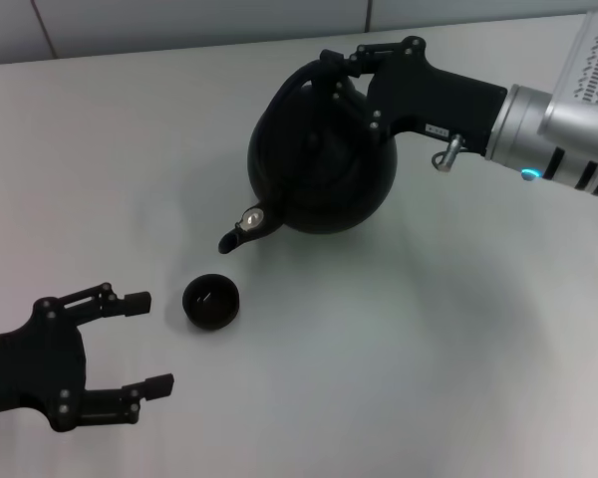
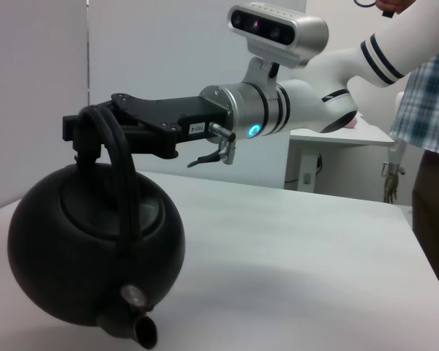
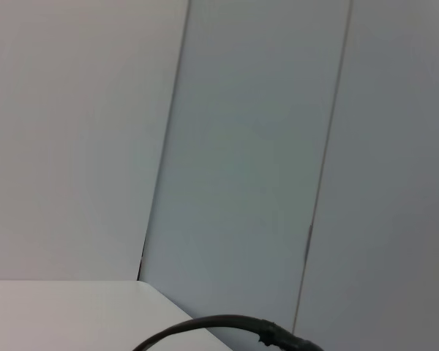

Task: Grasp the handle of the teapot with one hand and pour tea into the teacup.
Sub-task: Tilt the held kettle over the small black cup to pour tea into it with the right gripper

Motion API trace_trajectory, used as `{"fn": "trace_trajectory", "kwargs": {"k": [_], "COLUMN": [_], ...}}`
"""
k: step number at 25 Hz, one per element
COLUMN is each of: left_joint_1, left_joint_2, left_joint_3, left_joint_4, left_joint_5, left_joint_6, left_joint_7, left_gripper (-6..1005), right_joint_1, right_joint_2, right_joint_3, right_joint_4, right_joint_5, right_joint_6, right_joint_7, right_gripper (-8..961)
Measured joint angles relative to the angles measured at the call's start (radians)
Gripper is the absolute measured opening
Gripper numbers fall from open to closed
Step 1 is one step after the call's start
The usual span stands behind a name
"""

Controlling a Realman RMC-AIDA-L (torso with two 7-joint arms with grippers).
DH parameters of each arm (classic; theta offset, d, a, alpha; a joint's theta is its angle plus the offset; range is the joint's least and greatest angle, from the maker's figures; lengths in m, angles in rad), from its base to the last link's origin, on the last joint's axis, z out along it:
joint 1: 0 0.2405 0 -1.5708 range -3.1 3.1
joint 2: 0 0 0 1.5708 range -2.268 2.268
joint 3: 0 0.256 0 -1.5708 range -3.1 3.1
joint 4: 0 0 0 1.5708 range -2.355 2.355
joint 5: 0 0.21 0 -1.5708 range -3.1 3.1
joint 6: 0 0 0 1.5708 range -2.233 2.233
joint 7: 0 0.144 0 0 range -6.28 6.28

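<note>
The round matte-black teapot [image 1: 324, 164] hangs tilted above the white table, its short spout [image 1: 237, 234] dipping toward the teacup [image 1: 211, 302]. My right gripper [image 1: 344, 65] is shut on the arched handle [image 1: 289, 90] at the pot's far side. The left wrist view shows the same teapot [image 2: 80, 248], its handle [image 2: 121, 168] and my right gripper [image 2: 84, 128] clamped at the top of the loop. A bit of the handle [image 3: 227, 325] crosses the right wrist view. The small black teacup stands just below and in front of the spout. My left gripper [image 1: 149, 341] rests open left of the cup.
The white table [image 1: 429, 349] stretches to the right and front. In the left wrist view a person in a plaid shirt [image 2: 424, 146] stands beyond the table's far side, beside a white desk [image 2: 336, 146]. Grey wall panels run behind.
</note>
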Motion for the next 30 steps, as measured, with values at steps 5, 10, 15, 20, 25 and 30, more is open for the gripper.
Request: {"fn": "trace_trajectory", "kwargs": {"k": [5, 10, 15, 20, 25, 30], "left_joint_1": [-0.001, -0.003, -0.004, -0.009, -0.015, -0.019], "left_joint_2": [0.000, 0.000, -0.001, -0.001, -0.001, 0.000], "left_joint_3": [-0.002, -0.002, -0.002, -0.002, -0.002, -0.003], "left_joint_4": [0.000, 0.000, 0.000, 0.000, 0.001, 0.001], "left_joint_5": [0.000, 0.000, 0.000, 0.000, -0.003, -0.010], "left_joint_6": [-0.005, -0.010, -0.021, -0.022, -0.023, -0.023], "left_joint_7": [0.000, -0.011, -0.046, -0.082, -0.090, -0.090], "left_gripper": [871, 871, 871, 871, 871, 871], "right_joint_1": [0.002, 0.002, 0.003, 0.011, 0.020, 0.023], "right_joint_2": [0.002, 0.002, 0.001, 0.001, 0.000, 0.000], "right_joint_3": [-0.010, -0.011, -0.011, -0.020, -0.046, -0.090], "right_joint_4": [0.008, 0.008, 0.007, 0.001, -0.005, -0.025], "right_joint_5": [0.002, 0.003, 0.003, 0.003, 0.003, 0.003], "right_joint_6": [0.000, -0.007, -0.007, -0.002, 0.001, 0.001], "right_joint_7": [-0.030, -0.031, -0.050, -0.058, -0.062, -0.068], "right_gripper": [149, 148, 142, 140, 139, 139]}}
